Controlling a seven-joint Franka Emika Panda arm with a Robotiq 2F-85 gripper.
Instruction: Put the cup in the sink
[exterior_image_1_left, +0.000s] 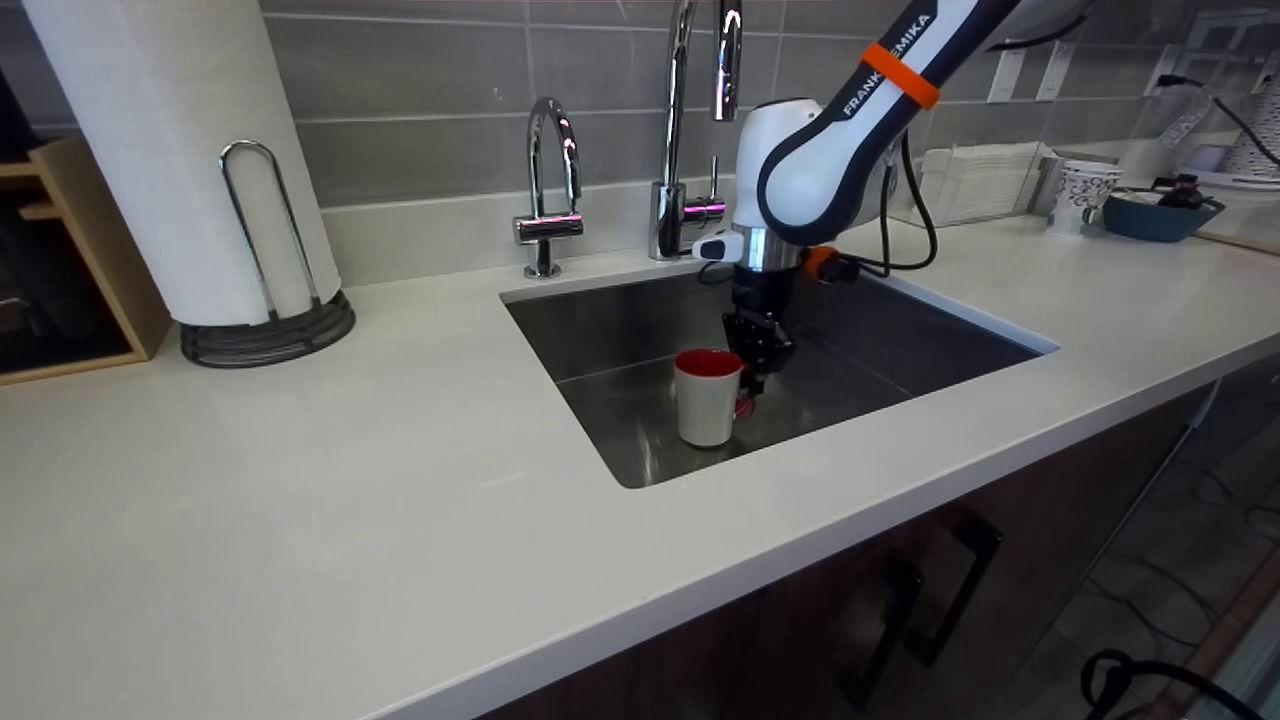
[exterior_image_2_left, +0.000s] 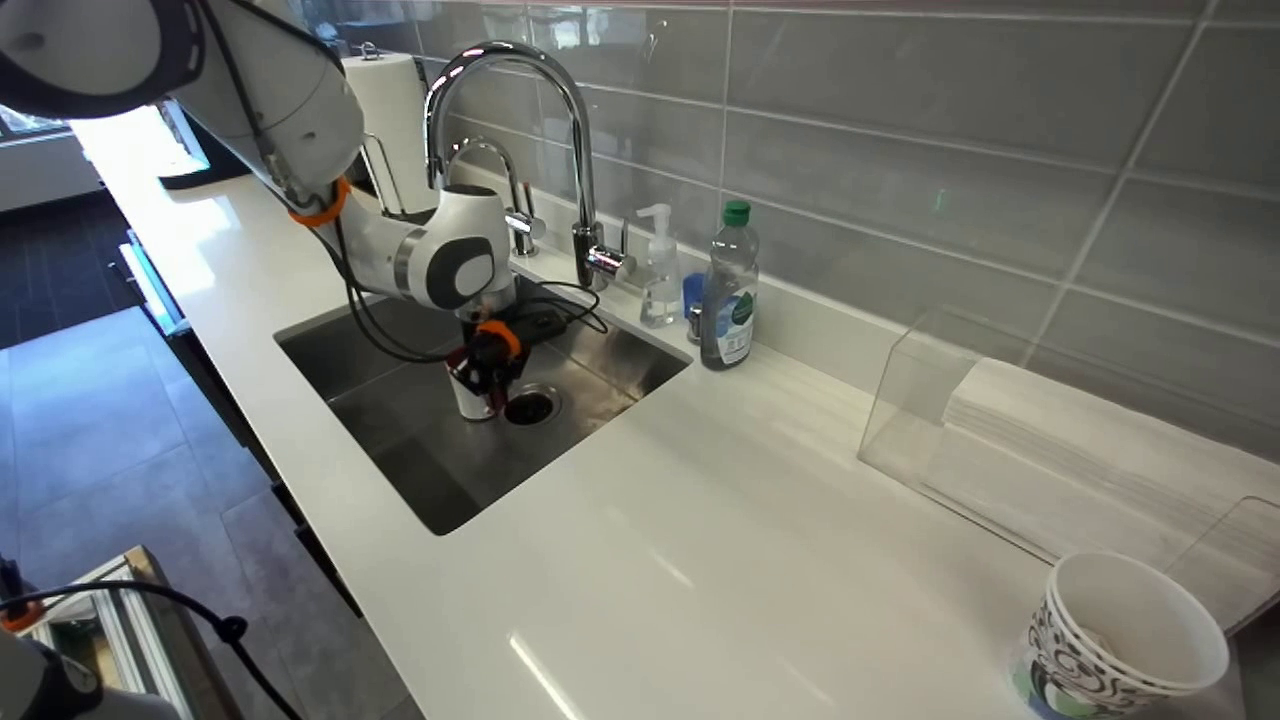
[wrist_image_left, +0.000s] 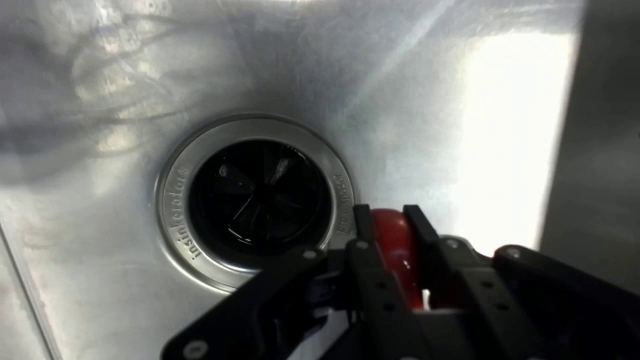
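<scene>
Clearly, we have the white cup (exterior_image_1_left: 704, 410) inside the sink (exterior_image_1_left: 620, 412), upright, its red inside facing up and its red handle (wrist_image_left: 395, 240) turned toward the gripper (wrist_image_left: 388, 212). In the wrist view we see the gripper clenched on that handle — its dark fingers (wrist_image_left: 365, 260) lie along either side of it. Whether the cup's base touches the floor of the sink, we cannot tell. Near the cup we make out the round drain (wrist_image_left: 260, 195), its metal ring lettered and its middle dark. In both exterior views we see the white arm (exterior_image_1_left: 850, 130) bent down over the sink. Behind, before a grey tiled wall (exterior_image_2_left: 900, 130), we count a tall chrome faucet (exterior_image_2_left: 584, 180) and a smaller chrome tap (exterior_image_1_left: 548, 228). Beside the tall faucet we find a pump bottle (exterior_image_2_left: 660, 285) and a green-capped bottle (exterior_image_2_left: 730, 300), both on the white counter (exterior_image_1_left: 300, 520). To one side of the sink stands a paper towel roll (exterior_image_1_left: 200, 170) — and to the opposite side, well apart from the cup, we see white paper towels (exterior_image_2_left: 1080, 430) in a clear holder (exterior_image_2_left: 905, 400), a patterned paper cup (exterior_image_2_left: 1100, 660) and a blue bowl (exterior_image_1_left: 1150, 222).
</scene>
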